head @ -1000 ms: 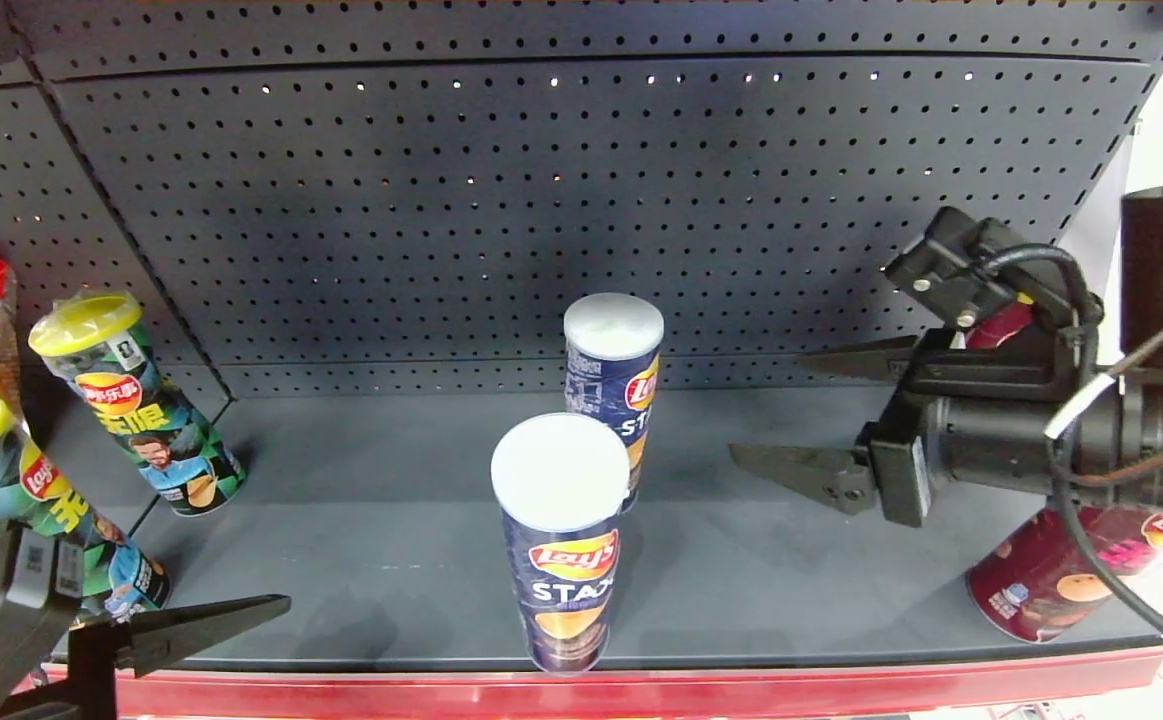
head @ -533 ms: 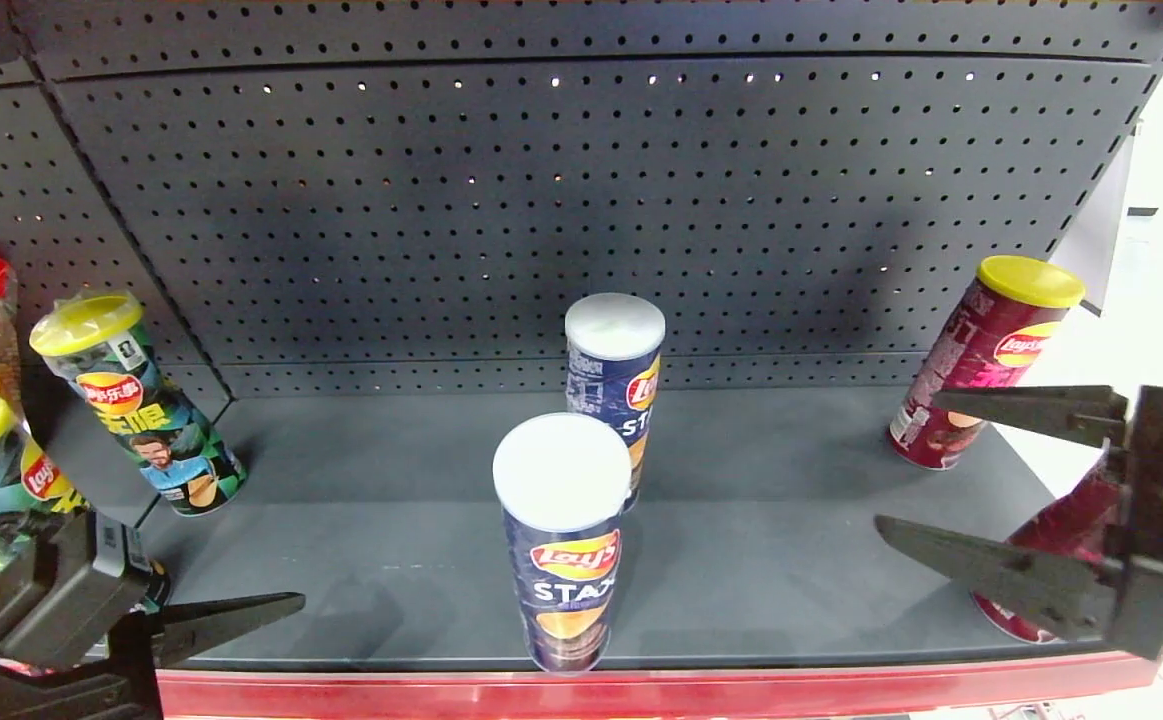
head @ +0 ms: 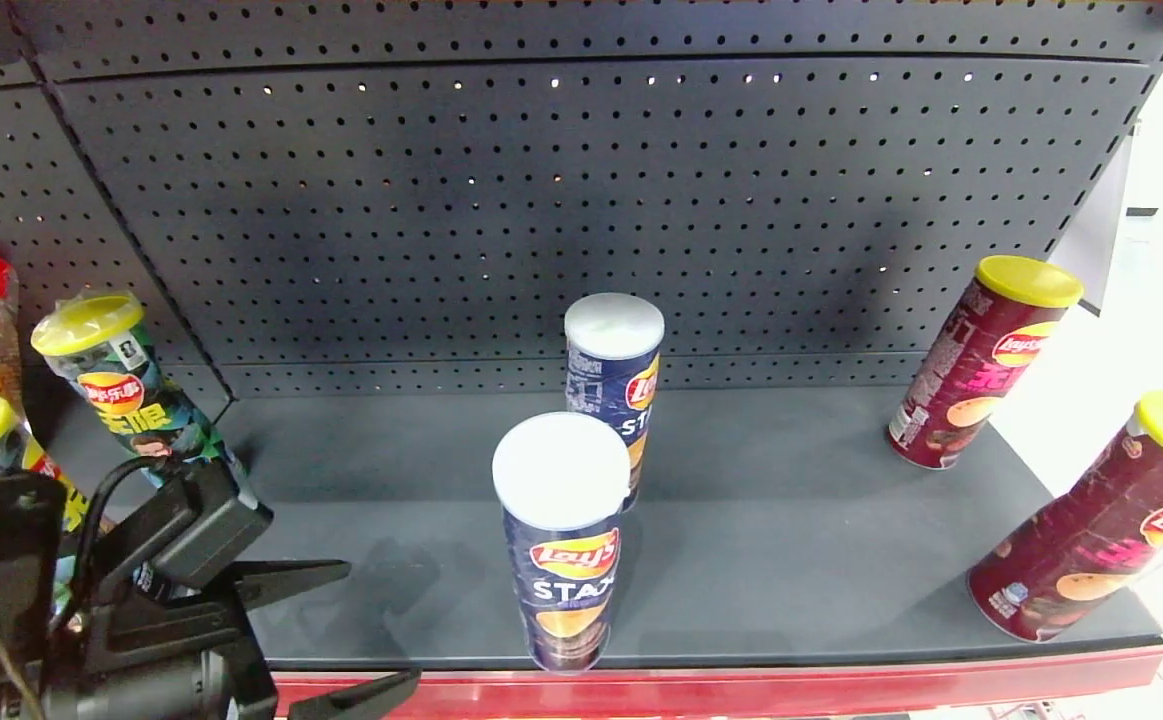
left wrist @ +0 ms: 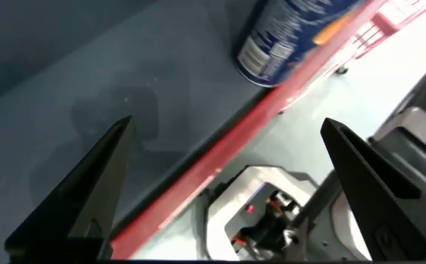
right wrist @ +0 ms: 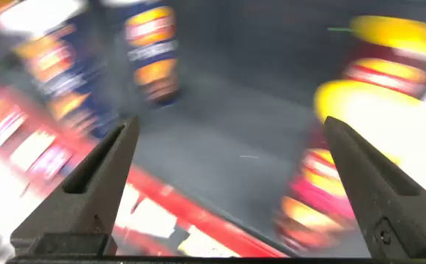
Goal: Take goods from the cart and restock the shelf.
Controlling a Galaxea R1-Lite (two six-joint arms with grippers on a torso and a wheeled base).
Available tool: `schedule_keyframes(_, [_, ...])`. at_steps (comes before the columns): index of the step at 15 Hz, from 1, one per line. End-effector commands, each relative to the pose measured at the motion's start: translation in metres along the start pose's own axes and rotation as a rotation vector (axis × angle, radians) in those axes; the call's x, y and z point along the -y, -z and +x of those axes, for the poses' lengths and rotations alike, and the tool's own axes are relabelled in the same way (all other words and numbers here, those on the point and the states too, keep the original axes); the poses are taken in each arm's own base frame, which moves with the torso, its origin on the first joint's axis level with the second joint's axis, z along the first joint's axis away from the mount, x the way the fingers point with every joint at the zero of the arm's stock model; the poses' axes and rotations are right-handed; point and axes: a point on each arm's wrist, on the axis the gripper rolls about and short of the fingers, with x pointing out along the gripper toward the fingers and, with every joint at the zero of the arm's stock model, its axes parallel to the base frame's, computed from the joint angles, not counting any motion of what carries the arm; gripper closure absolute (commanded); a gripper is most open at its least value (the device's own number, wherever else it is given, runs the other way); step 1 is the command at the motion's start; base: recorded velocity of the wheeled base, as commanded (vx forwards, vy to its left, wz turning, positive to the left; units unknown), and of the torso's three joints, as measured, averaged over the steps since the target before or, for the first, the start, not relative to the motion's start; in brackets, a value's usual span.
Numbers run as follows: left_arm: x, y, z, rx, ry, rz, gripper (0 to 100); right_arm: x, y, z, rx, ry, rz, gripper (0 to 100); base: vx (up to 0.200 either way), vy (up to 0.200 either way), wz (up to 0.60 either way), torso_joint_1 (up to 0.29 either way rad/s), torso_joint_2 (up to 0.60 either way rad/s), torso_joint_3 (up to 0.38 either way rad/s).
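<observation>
Your shelf [head: 791, 560] is carrying two blue cans [head: 561, 540] standing mid-board, red cans [head: 981, 360] at right, green cans [head: 131, 400] at left. Your left gripper [head: 381, 625] is hovering at the front-left edge, fingers spread, empty; your right gripper [right wrist: 231, 125] is gaping too.

Retail shop aisle. A dark grey metal shelf [head: 791, 560] stands against a perforated back panel [head: 541, 200], and a red strip [head: 741, 690] runs along its front edge, as on store display units. The stock is packaged snack goods in tall canisters, grouped by variety. At centre, the front blue canister [head: 561, 540] stands upright before the rear blue canister [head: 616, 380]. At the right are the rear maroon canister [head: 981, 365] and front maroon canister [head: 1091, 530], both yellow-lidded. A green canister [head: 136, 410] stands at the left. A pale floor [head: 1121, 330] lies beyond the shelf's right end.
</observation>
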Motion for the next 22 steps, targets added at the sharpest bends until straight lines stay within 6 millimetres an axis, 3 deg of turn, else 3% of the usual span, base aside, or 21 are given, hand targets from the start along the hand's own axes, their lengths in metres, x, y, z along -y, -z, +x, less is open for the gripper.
schedule_keyframes(1, [-0.009,-0.007,0.024,-0.065,-0.002,0.005,0,0.000,0.003,-0.025,0.097,0.193,0.056,0,0.000,0.000,0.00,0.000,0.00,0.000])
schedule_keyframes(8, [-0.019,-0.015,0.061,-0.137,0.017,0.002,0,-0.006,0.024,-0.047,0.092,0.272,0.084,0,0.000,0.000,0.00,0.000,0.00,0.000])
schedule_keyframes(13, [-0.026,-0.015,0.085,-0.153,0.021,0.012,0,-0.006,0.027,-0.049,0.087,0.313,0.088,0,0.000,0.000,0.00,0.000,0.00,0.000])
schedule_keyframes(22, [-0.031,-0.027,0.111,-0.151,0.036,0.017,0,-0.006,0.028,-0.048,0.079,0.312,0.088,0,0.000,0.000,0.00,0.000,0.00,0.000])
